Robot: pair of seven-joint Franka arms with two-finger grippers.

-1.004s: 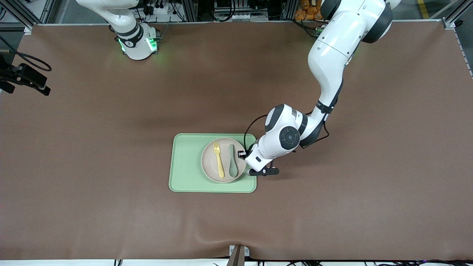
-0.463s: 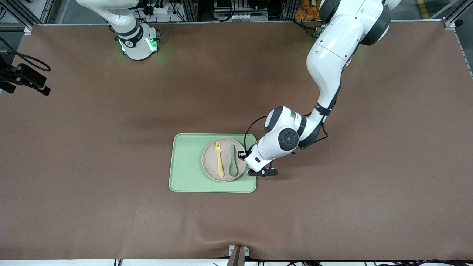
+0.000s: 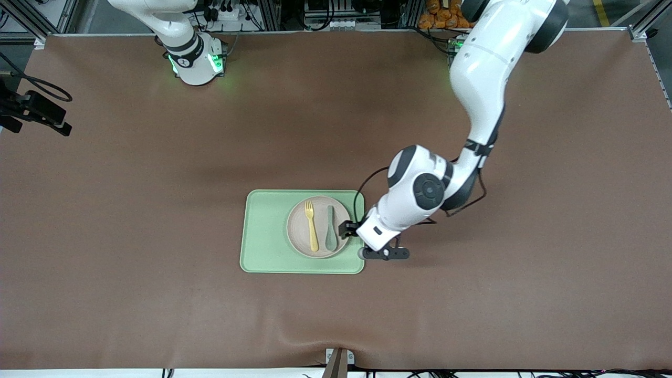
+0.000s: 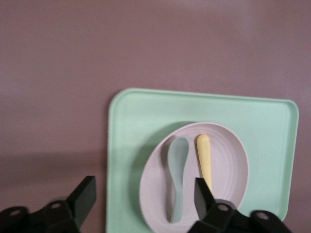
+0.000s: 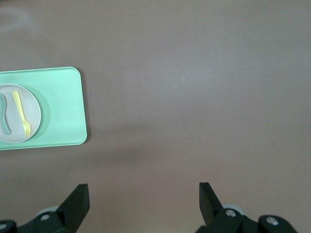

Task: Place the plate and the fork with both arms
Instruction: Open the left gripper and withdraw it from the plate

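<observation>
The plate (image 3: 318, 227) sat on the green tray (image 3: 265, 241), toward the tray's edge at the left arm's end, with the fork (image 3: 311, 226) and a grey-green spoon (image 3: 330, 228) lying side by side on it. The left gripper (image 3: 362, 236) hung well above that same tray edge and the plate's rim, its fingers spread wide and holding nothing. The right gripper (image 5: 141, 201) waited high above bare table, fingers also wide apart and empty.

Judging by this, the plate had been set down and the step in hand was the left arm's retreat. To do it well the gripper should lift straight up before swinging away — the plate's rim already lay well below the fingers, but a sideways drag low down could nudge the plate or tip the cutlery.

The front view placed the whole layout — tray in the middle of the table, left arm reaching to it. It hid the left gripper's fingers under the wrist; the left wrist view showed them well apart, with the plate between and past them. The right wrist view, like the front view, showed the right gripper, with the tray small and well away from it.
</observation>
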